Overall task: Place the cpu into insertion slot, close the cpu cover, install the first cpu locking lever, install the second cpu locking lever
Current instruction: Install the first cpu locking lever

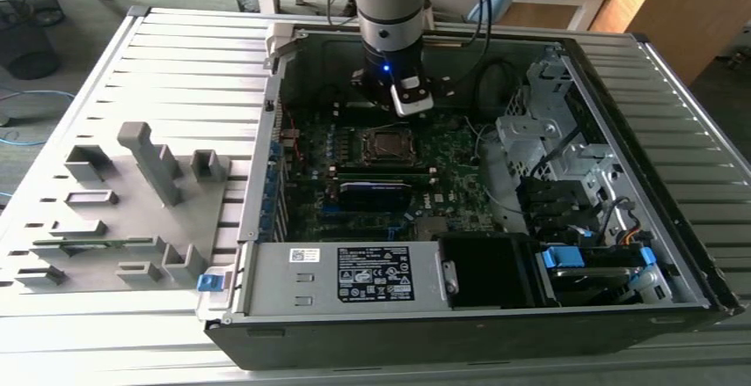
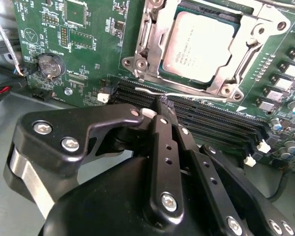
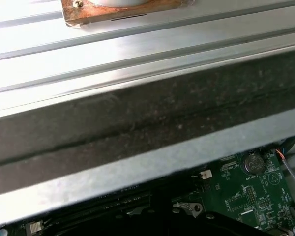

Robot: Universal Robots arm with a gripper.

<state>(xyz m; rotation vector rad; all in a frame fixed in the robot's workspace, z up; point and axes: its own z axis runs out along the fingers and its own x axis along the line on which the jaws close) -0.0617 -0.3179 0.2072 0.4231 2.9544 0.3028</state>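
Observation:
The cpu (image 2: 201,44) lies flat in its socket on the green motherboard, its silver-grey top showing through the window of the cpu cover (image 2: 155,42), which is folded down around it. A thin silver locking lever (image 2: 201,97) runs along the socket's edge beside the memory slots. My gripper (image 2: 162,105) is shut, its black fingers pressed together with the tips right at this lever. In the exterior view the gripper (image 1: 409,105) hangs inside the open computer case just behind the cpu (image 1: 384,144).
Black memory slots (image 2: 211,120) sit directly under the fingers and a coin battery (image 2: 50,65) lies nearby. The case holds a power supply (image 1: 340,276) and a metal drive cage (image 1: 551,140). A grey fixture rack (image 1: 129,201) stands at the exterior view's left.

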